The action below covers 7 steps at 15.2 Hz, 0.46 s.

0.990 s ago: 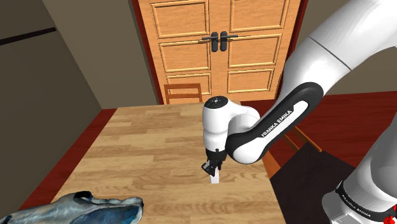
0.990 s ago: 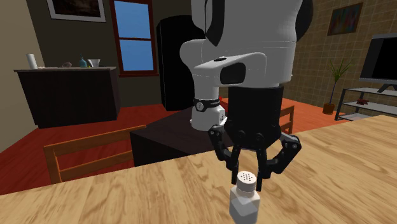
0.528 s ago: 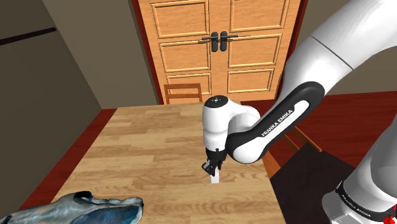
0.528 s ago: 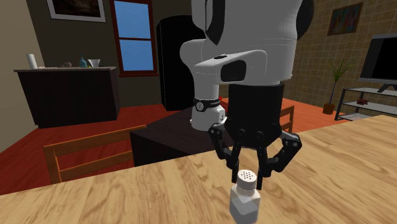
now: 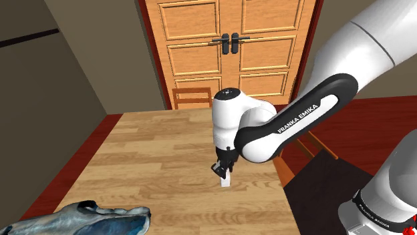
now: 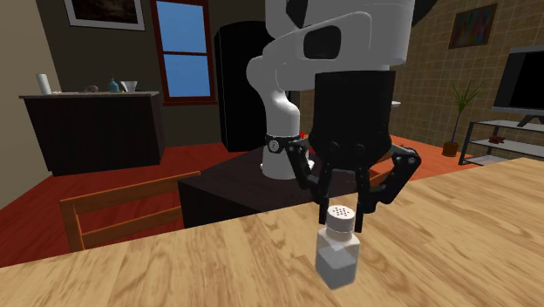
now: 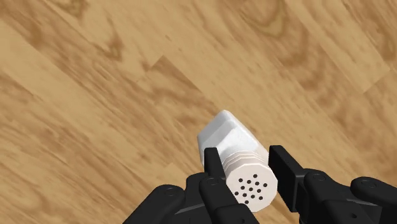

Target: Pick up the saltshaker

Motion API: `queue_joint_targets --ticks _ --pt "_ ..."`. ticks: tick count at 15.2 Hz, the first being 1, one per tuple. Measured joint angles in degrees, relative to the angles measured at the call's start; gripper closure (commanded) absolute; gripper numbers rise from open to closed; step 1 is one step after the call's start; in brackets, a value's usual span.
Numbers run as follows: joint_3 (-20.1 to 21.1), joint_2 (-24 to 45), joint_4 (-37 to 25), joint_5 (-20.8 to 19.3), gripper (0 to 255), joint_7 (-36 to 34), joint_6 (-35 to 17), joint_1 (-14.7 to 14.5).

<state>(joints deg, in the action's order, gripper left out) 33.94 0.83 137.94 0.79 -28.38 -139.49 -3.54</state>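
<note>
The white saltshaker [image 6: 338, 253] is held upright by its perforated cap, gripped between the jaws of the black gripper [image 6: 339, 215]. It is seen over the wooden bench [image 5: 147, 160], near the shoulder view's middle. Whether its base touches cannot be told.

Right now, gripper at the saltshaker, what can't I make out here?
- Shoulder view: cap of the saltshaker, hidden behind the gripper.
- Shoulder view: the blue-grey object, cut off by the bottom edge; unidentifiable.
- Wrist view: the saltshaker's base, hidden by its own body, so whether it touches the wooden table is unclear.
- Second exterior view: items on the dark counter, too small to name.
</note>
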Motion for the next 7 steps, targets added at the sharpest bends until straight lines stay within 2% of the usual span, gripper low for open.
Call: queue_joint_targets --ticks 7 --pt "-0.1 -4.3 -1.7 3.3 255 2.4 5.4 0.0"
